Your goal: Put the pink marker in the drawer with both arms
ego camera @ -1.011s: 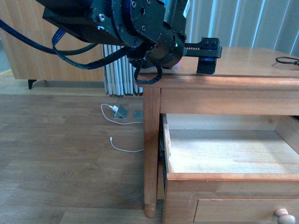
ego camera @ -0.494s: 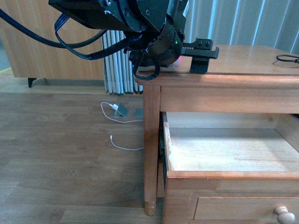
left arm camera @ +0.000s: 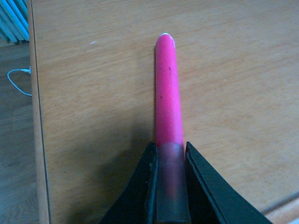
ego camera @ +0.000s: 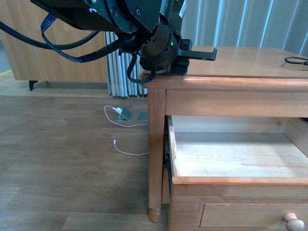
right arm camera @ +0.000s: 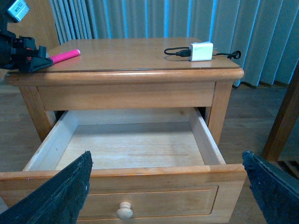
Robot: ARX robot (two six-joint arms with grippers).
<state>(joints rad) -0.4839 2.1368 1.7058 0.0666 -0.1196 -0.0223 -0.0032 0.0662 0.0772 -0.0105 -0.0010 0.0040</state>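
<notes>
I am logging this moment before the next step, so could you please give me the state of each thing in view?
pink marker: clamped at its pale end, over the dresser top, outside the drawer.
drawer: pulled open, nothing inside.
left gripper: shut on the pink marker.
right gripper: open wide, holding nothing.
white charger: on the dresser top, black cable plugged in.

Glossy wooden dresser top (right arm camera: 140,58), pale matt wood inside drawer (right arm camera: 131,144), smooth plastic pink marker (left arm camera: 167,88)
</notes>
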